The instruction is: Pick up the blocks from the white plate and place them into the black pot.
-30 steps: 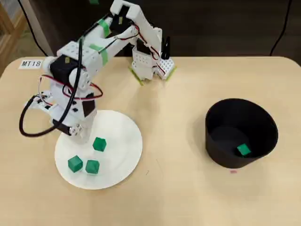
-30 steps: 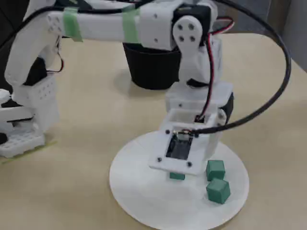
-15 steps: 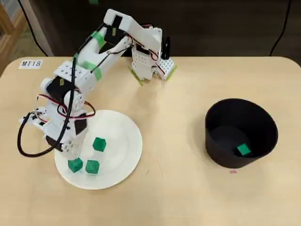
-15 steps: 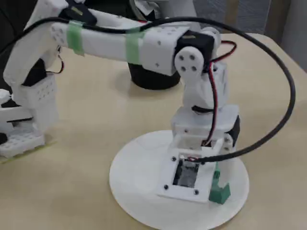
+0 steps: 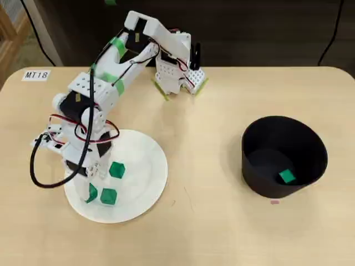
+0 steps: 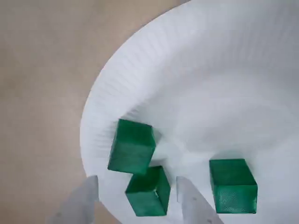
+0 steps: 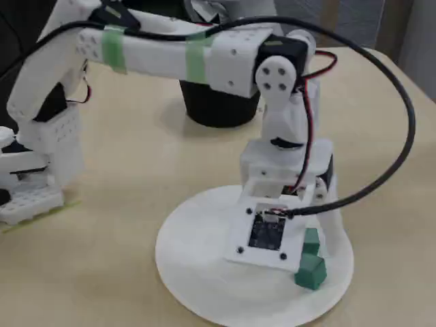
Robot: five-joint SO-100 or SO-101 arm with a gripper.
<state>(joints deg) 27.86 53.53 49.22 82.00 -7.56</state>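
Hovering over white plate (image 6: 196,88), gripper (image 6: 138,196) open, fingers straddling one block (image 6: 148,191).
2 more blocks (image 6: 132,146) on plate nearby; 4th block (image 5: 287,177) in black pot (image 5: 310,145).

matt ribbed paper plate (image 6: 140,79), wood-look table (image 5: 211,233)

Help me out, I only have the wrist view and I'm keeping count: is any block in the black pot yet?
Observer: Yes. In the overhead view one green block lies on the floor of the black pot.
Operator: Where does the pot stand relative to the plate?
Observer: In the overhead view it stands to the right of the white plate, well apart, with bare table between them.
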